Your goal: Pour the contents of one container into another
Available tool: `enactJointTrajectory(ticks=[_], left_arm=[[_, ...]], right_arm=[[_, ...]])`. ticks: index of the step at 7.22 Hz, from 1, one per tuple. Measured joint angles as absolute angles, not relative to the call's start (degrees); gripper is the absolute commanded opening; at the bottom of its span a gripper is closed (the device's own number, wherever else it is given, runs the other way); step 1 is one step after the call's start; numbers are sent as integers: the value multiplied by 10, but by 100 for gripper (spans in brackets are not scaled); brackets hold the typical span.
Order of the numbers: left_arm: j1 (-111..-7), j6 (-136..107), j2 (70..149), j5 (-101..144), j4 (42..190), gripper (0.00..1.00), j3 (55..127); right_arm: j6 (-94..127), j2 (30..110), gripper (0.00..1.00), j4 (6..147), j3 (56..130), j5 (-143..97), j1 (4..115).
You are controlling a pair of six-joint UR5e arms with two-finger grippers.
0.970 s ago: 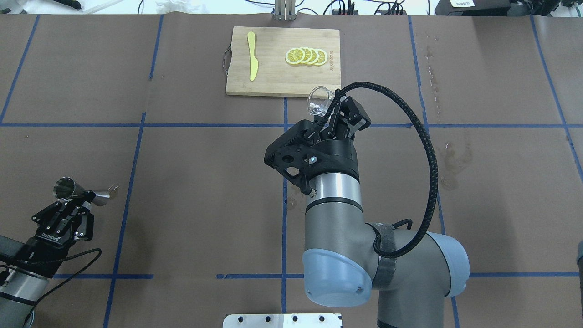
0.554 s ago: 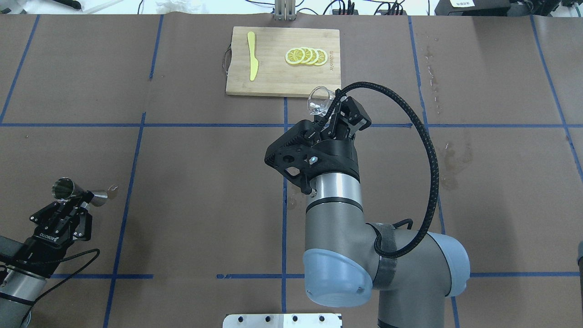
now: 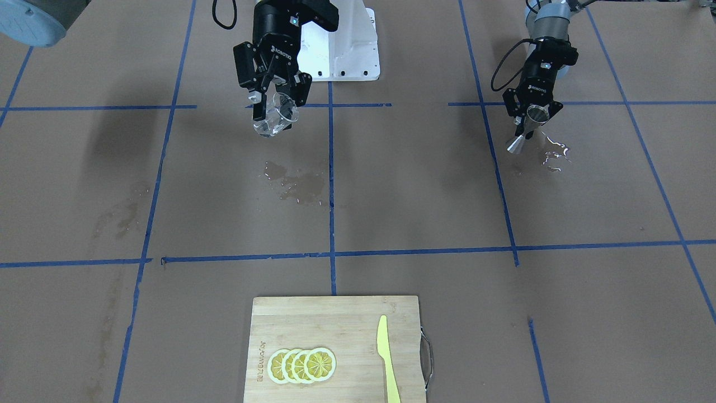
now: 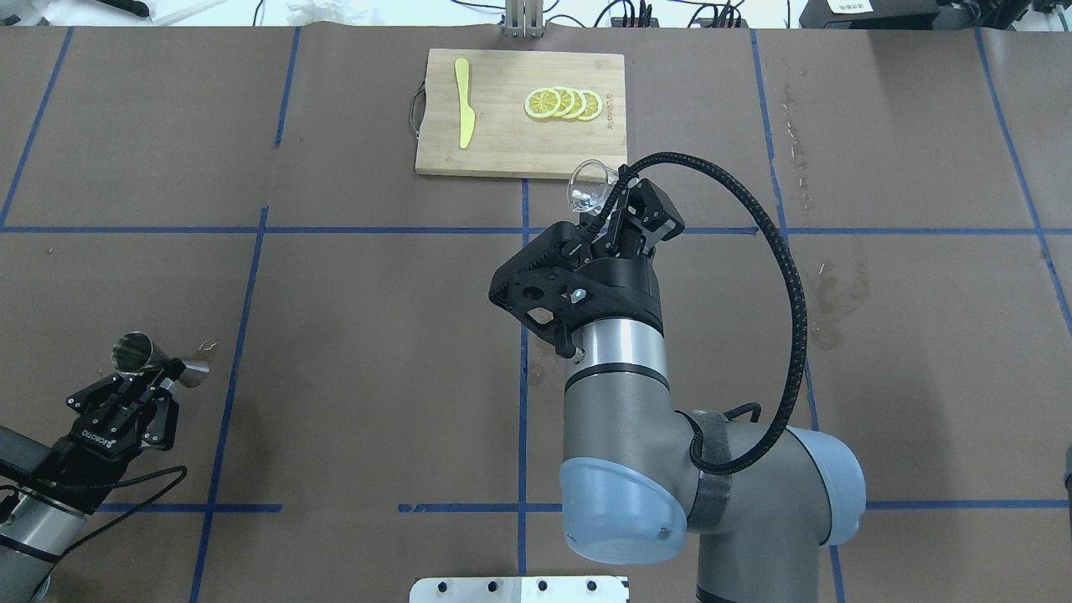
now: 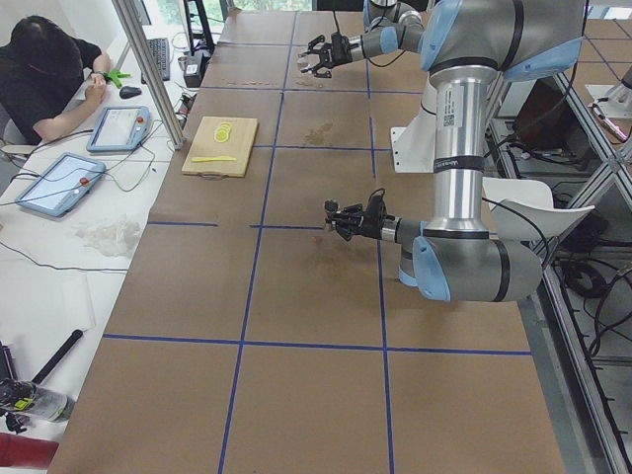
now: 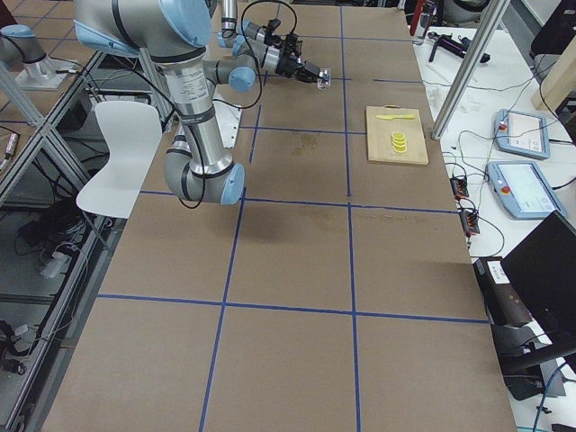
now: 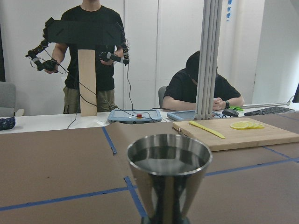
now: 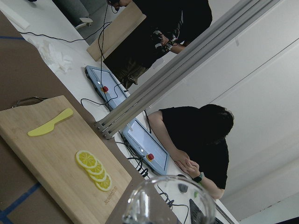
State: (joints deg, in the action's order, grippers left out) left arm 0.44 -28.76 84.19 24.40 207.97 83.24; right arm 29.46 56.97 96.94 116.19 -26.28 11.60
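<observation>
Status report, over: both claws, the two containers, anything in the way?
Left claw shut on steel jigger. Right claw shut on glass cup. Containers far apart, not pouring. Nothing stands between them; cutting board beyond.

Looks like a robotics lab: brown-paper table (image 4: 377,335) gridded with blue tape (image 4: 126,229), aluminium frame post (image 5: 148,69), control tablets (image 5: 117,128) and cables alongside, seated person (image 5: 49,74) at the far end.

Broad open table (image 4: 377,335) between left gripper (image 4: 159,375) with jigger (image 4: 138,352) and right gripper (image 4: 618,205) with glass (image 4: 586,184), board (image 4: 502,142) at the far edge, well apart from both, carrying knife (image 4: 463,105) and 4 lemon slices (image 4: 563,103), right arm (image 4: 620,377) over the middle, open lanes either side of the board
</observation>
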Motion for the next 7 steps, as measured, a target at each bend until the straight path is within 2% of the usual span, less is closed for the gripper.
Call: enactJointTrajectory(ticks=[4, 7], left_arm=[[-2, -288, 833, 277, 2071, 0, 832], [-6, -289, 832, 289, 2067, 6, 829]], right_arm=[[295, 572, 0, 969, 1163, -263, 116], [295, 572, 0, 969, 1162, -263, 116]])
